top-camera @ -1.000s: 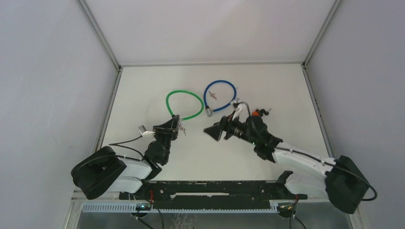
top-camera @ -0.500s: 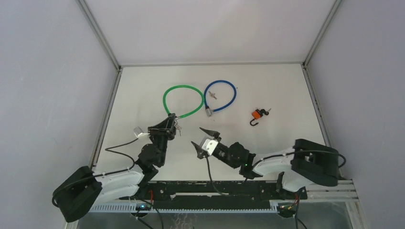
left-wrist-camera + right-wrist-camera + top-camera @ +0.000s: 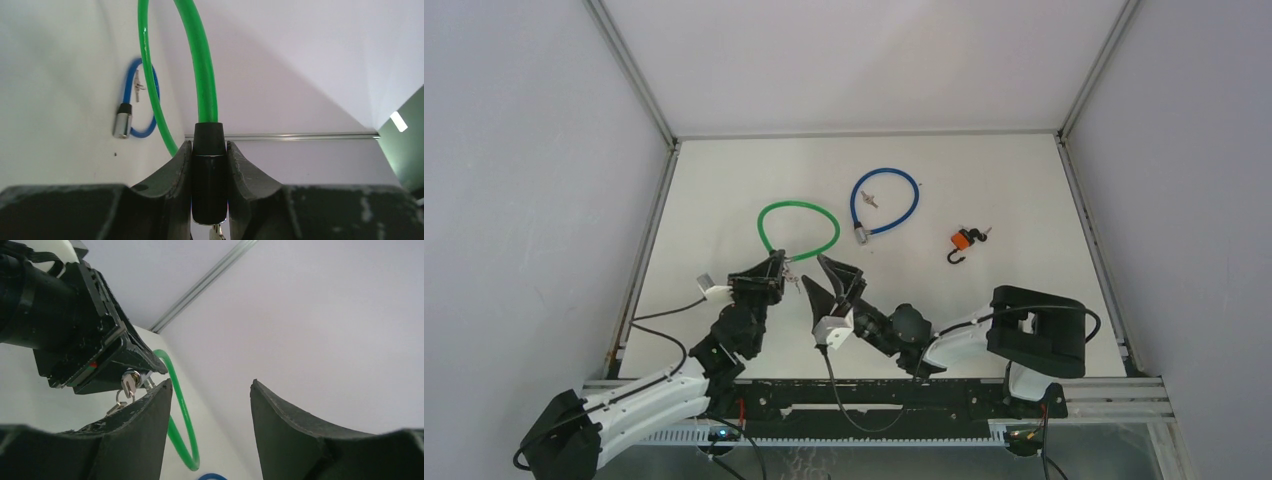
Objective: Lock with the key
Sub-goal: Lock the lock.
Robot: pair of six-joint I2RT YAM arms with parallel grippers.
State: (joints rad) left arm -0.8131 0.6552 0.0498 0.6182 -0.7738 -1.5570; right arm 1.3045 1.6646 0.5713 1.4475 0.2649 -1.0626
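My left gripper [image 3: 209, 147] is shut on the black barrel [image 3: 209, 185] of the green cable lock [image 3: 799, 205], and holds it well above the table. The green loop [image 3: 205, 75] runs away from the jaws. A small silver key [image 3: 131, 382] with a ring sticks out of the barrel's near end [image 3: 794, 283]. My right gripper [image 3: 821, 277] is open right beside that end. In the right wrist view the key lies just outside the left fingertip [image 3: 162, 390], and nothing is between the jaws [image 3: 211, 385].
A blue cable lock [image 3: 914, 200] with a silver end [image 3: 121, 125] lies behind the green loop, a small key [image 3: 869, 200] inside its ring. An orange padlock [image 3: 962, 240] lies to the right. The enclosure walls [image 3: 544, 150] stand close on both sides.
My right arm swung left and rose, bringing its gripper up to the key, and its jaws narrowed. The left arm drew the green lock slightly left and nearer.
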